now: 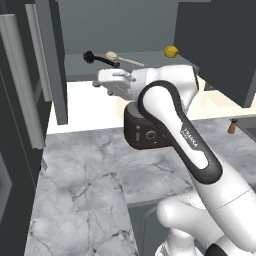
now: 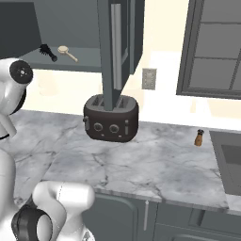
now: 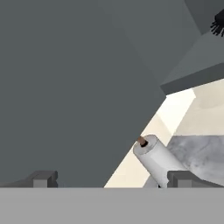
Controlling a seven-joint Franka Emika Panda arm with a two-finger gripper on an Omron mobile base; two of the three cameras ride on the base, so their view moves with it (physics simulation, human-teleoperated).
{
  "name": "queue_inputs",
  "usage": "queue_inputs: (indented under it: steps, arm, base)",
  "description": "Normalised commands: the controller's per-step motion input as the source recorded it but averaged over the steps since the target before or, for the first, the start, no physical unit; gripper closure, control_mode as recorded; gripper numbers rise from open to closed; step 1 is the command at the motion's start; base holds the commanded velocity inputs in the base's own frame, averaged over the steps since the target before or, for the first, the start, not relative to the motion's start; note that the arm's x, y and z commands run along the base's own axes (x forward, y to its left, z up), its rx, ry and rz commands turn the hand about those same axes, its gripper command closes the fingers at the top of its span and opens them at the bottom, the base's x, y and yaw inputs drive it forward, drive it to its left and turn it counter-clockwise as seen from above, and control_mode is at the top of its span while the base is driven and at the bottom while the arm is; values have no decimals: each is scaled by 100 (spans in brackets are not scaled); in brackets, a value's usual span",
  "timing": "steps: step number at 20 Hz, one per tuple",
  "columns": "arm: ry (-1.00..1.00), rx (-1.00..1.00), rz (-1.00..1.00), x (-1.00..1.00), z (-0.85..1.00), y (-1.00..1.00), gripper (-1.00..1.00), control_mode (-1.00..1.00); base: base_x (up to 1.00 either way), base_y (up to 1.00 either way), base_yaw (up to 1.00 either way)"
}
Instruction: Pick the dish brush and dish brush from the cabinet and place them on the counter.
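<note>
- Step in hand: approach. I judge that neither brush has been collected; both lie on the grey shelf (image 1: 150, 62) of the open cabinet (image 1: 55, 60), above the surface (image 1: 85, 170).
- Black dish brush (image 1: 92, 57): spiky head to the left in the left base view, handle running right. Its bristles also show at the top right corner of the hand view.
- Cream-tan dish brush (image 1: 120, 58): rounded head just beside the black handle, with a gap between them.
- A small yellow ball (image 1: 171, 51) sits further right on the same shelf, apart from the brushes. Not a target.
- Fingers (image 3: 41, 179): spread wide, nothing between them. In the hand view they face a dark cabinet panel, with the shelf off to the upper right.
- The hand (image 1: 112, 80) sits below and in front of the shelf edge.
- Next move, my judgement: raise and re-aim the hand towards the shelf, line the fingers across one handle, then close.
- Caution: the handles lie close together; I should grasp one clear of the other.
</note>
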Motion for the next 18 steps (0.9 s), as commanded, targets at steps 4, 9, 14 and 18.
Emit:
queue_inputs:
  steps: [4,9,14,18]
  arm:
    - [29,-9,-12,0,39,-6,-100,-100]
    - [11,-1,-6,2,4,0,-100,-100]
    - [17,-19,-2,-14,2,-34,-100,-100]
    - [22,-33,-1,-47,-6,-45,-100,-100]
  base:
    - [0,0,0]
    - [0,0,0]
    - [0,0,0]
    - [0,0,0]
